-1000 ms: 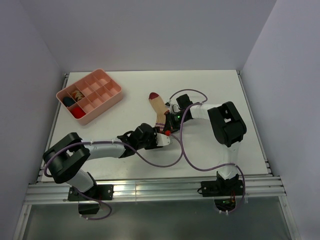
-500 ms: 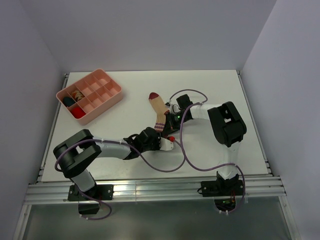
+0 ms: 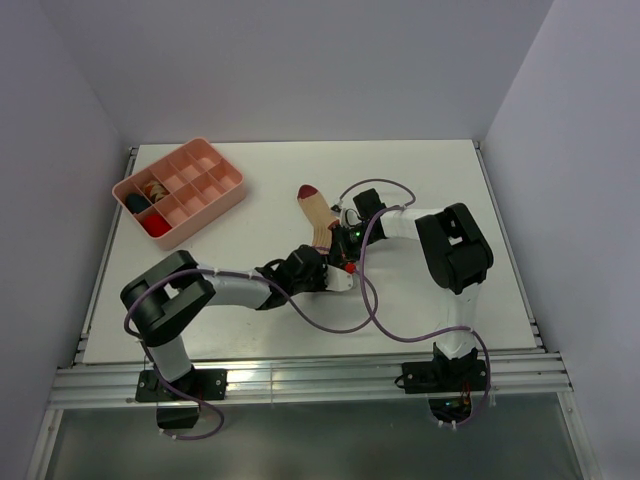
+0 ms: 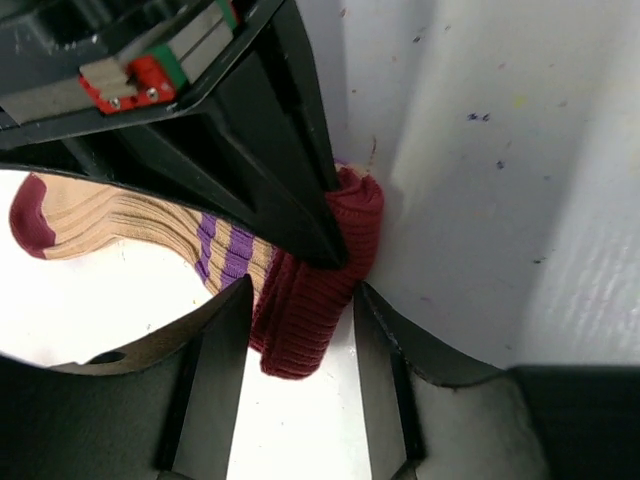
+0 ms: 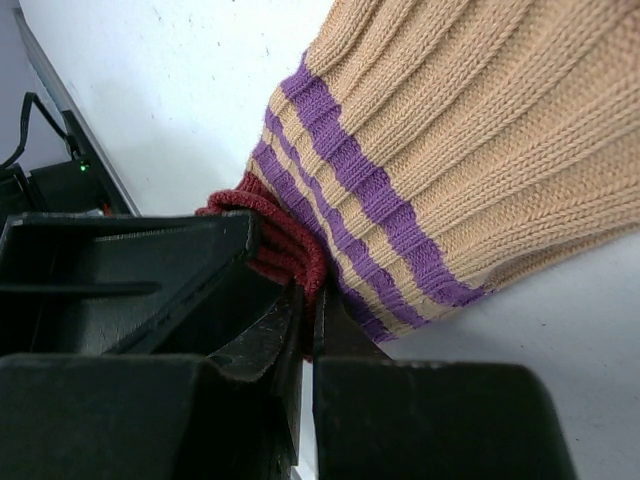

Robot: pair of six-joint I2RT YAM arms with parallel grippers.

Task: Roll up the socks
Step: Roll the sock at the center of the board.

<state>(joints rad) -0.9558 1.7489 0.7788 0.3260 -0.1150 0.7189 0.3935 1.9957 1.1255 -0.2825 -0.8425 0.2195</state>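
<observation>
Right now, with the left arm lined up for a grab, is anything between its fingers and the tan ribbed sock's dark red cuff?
Nothing visible. The dark red cuff of the tan ribbed sock lies directly between the left fingers. The right gripper pinches the same cuff from the far side, crowding it but not blocking.

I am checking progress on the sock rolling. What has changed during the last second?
The left end effector slid right and slightly forward to the sock's dark red cuff, now between its fingers. The right end effector, pinching that cuff, the sock and the pink tray stayed put.
</observation>
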